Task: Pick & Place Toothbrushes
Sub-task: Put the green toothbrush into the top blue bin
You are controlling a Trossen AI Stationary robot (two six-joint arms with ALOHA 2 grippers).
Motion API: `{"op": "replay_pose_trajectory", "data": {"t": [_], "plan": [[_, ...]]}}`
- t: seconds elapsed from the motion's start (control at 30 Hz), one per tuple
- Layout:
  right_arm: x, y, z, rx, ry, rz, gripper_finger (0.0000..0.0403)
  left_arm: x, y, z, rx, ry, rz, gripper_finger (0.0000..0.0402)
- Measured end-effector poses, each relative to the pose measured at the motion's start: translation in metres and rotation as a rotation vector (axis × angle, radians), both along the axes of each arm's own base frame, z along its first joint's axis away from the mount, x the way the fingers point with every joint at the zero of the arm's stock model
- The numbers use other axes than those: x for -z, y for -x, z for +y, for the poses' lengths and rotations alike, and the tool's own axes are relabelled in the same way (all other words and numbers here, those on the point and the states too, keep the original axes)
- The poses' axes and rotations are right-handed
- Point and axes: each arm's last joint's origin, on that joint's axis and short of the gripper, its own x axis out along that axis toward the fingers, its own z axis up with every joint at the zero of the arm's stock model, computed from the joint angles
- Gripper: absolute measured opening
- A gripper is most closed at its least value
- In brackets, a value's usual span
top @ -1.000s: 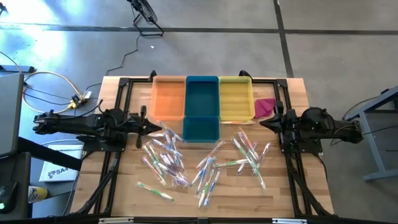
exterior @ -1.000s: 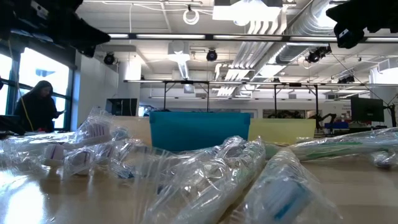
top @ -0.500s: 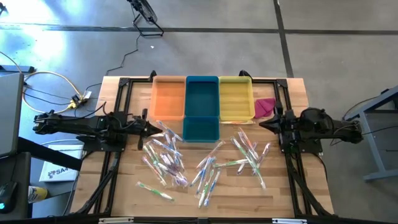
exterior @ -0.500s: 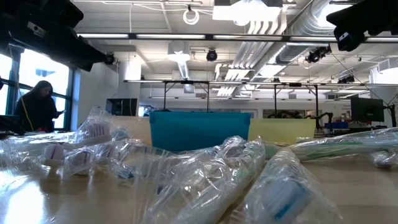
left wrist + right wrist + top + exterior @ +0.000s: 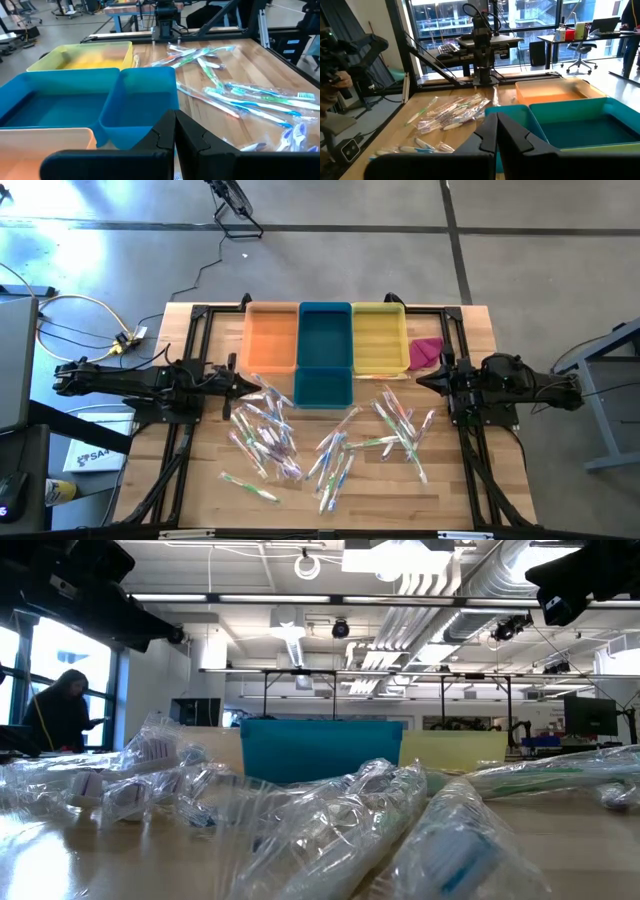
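The wooden tabletop (image 5: 200, 490) carries three bins in a row at its far edge: orange bin (image 5: 270, 338), blue bin (image 5: 324, 352) and yellow bin (image 5: 379, 337), all empty. The toothbrushes (image 5: 268, 435) lie scattered on the near side of the blue bin, leaving bare wood along the near edge. Left tool (image 5: 250, 384) is clenched, left of the blue bin, unchanged from half a second before. Right tool (image 5: 422, 378) is clenched, right of the blue bin, beside a pink cloth (image 5: 425, 351).

Left arm (image 5: 120, 378) black, jointed, slim; right arm (image 5: 520, 380) black, bulkier housing; fingers (image 5: 195, 137) dark, angular.
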Motion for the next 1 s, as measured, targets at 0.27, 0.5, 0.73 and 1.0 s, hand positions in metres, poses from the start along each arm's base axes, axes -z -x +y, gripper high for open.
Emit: {"op": "replay_pose_trajectory", "data": {"t": [0.27,0.5,0.73,1.0], "plan": [[0.0,0.0,0.0,0.0,0.001,0.0,0.0002,0.0,0.0,0.001,-0.034,-0.015,0.001,0.0],[-0.0018,0.0,0.0,0.0,0.001,-0.019,0.0002,0.0,0.0,0.0012,-0.039,-0.016,0.001,0.0],[-0.0046,-0.0001,0.0,0.0,0.001,-0.048,0.0002,0.0001,0.0,0.0012,-0.038,-0.016,0.001,0.0],[-0.0053,-0.0001,0.0,0.0,-0.002,-0.055,0.0002,-0.0007,-0.0001,0.0012,-0.039,-0.015,-0.007,0.0]]}}
